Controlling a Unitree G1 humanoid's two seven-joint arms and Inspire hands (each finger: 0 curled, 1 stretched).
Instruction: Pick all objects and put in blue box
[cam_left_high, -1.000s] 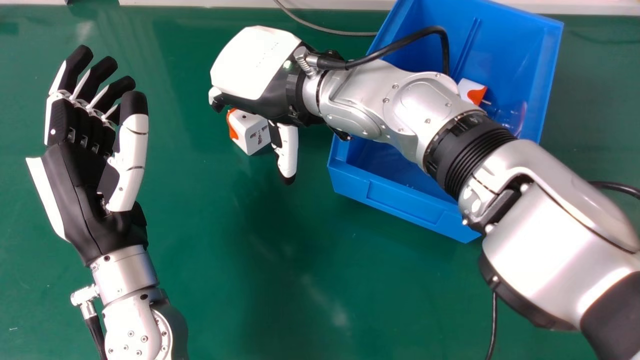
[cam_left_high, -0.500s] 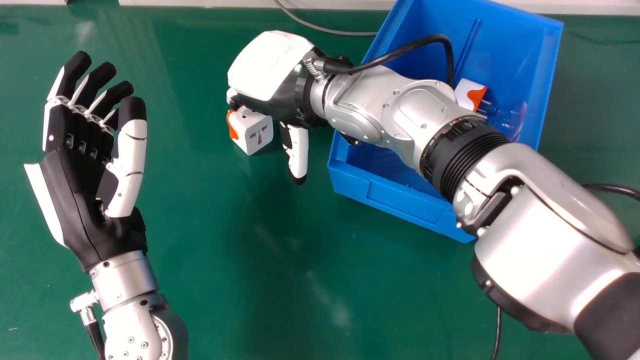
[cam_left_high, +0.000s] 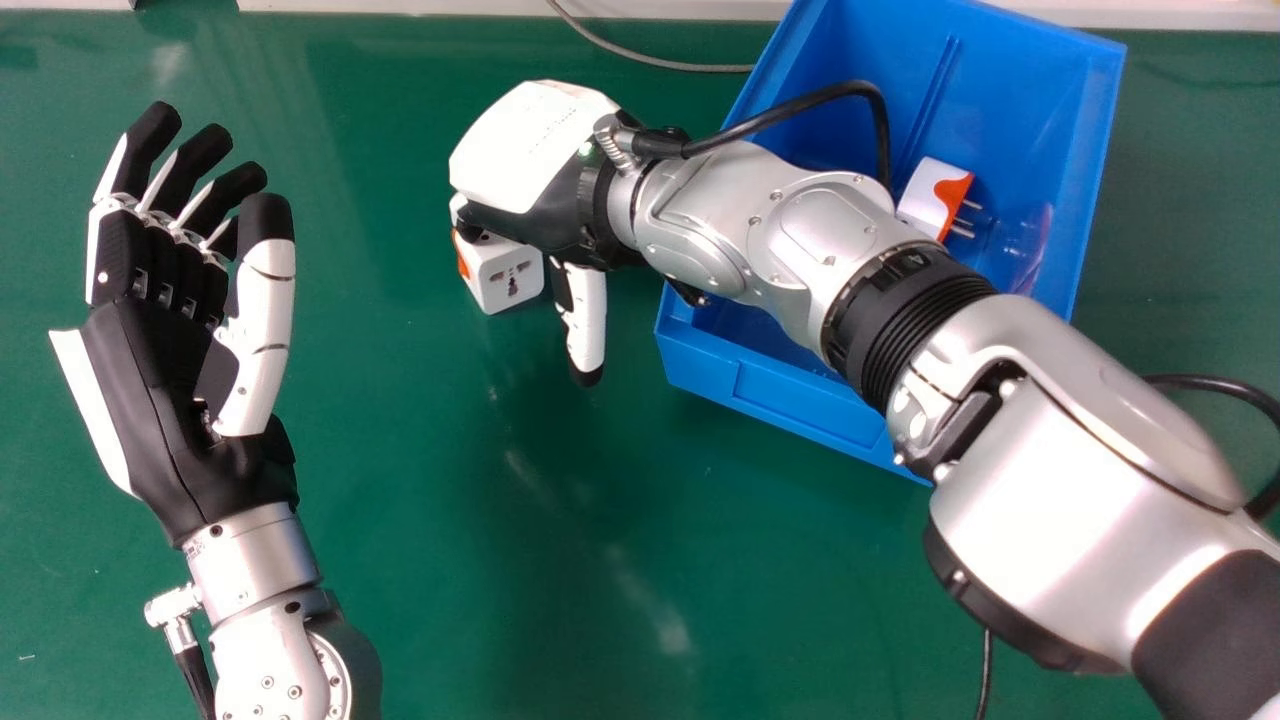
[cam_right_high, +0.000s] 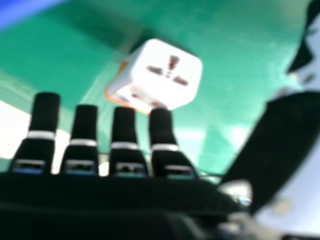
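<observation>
Right hand (cam_left_high: 530, 150) of my rig, above the green table (cam_left_high: 400, 520), left of the blue box (cam_left_high: 790, 400): the grasp is wide and holds nothing, fingers straight and thumb set well apart. The white socket adapter (cam_left_high: 512, 284) lies on the table at the fingertips; whether they touch it, I cannot tell. A second adapter (cam_left_high: 925, 195), prongs pointing right, lies inside the box. My left hand (cam_left_high: 160, 390), at the scene's left, is loosely open and unloaded.
</observation>
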